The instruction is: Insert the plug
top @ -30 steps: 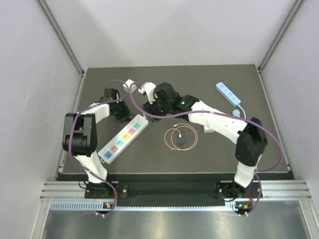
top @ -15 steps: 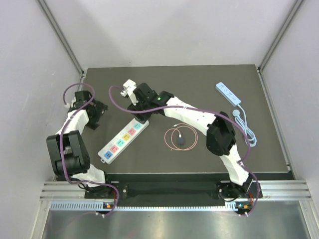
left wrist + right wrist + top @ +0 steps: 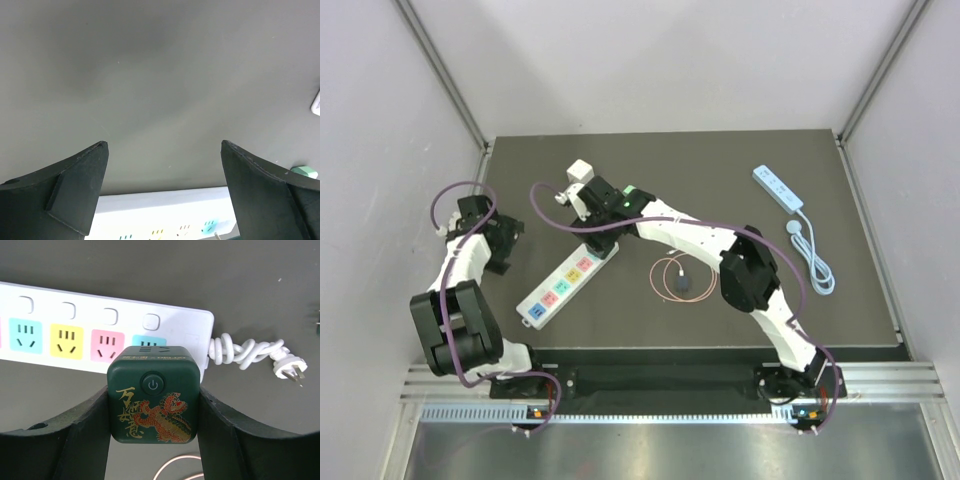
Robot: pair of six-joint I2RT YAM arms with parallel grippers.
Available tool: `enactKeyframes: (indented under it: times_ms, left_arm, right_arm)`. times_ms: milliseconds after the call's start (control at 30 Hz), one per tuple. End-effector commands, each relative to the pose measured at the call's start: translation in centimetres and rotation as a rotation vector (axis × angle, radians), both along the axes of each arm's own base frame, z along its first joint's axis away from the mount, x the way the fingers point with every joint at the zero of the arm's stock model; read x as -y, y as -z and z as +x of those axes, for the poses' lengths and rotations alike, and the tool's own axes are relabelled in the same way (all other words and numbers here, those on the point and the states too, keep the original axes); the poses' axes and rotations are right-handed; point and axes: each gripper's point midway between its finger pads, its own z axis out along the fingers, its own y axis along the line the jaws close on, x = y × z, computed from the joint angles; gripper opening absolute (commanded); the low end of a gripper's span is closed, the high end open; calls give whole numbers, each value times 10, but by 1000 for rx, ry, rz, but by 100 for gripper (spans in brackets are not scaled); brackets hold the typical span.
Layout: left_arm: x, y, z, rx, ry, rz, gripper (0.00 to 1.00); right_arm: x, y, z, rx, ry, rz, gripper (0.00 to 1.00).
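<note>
A dark green cube plug with a gold and red dragon and a power button sits between the fingers of my right gripper, which is shut on it. The plug stands over the teal end socket of the white power strip, covering most of it; I cannot tell whether its pins are in. From above, the right gripper is at the far end of the strip. My left gripper is left of the strip, open and empty, with the strip's edge low in its view.
The strip's coiled white cord and plug lie beyond its far end. A pink cable coil lies mid-table. A small blue-white strip with a white cable lies at the back right. Grey walls enclose the table.
My left gripper opened and drew back to the left, away from the strip. My right arm carried the green plug left onto the strip's far end.
</note>
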Motion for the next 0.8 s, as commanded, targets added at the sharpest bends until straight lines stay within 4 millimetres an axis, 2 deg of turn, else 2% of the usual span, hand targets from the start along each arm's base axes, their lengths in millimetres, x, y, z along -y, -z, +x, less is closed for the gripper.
enactKeyframes:
  times_ms: [0,133,333,533,767]
  left_arm:
    - [-4,-4,-5,-2,7,32,98]
    - [-8,-15,-6,31,16,75,98]
    - [-6,-19,-5,46,22,71,98]
    - [0,-17,-1,82,25,35,98]
    - [-3,-20,-2,96,25,36,97]
  right_arm:
    - [-23,-22,-10,5,-33,80,0]
    - [-26,-13,-13,-12,-34,84,0]
    - [-27,-5,-14,-23,-34,81,0]
    - [-29,1,-7,4,-30,70,0]
    - [-27,7,4,51,0,56,0]
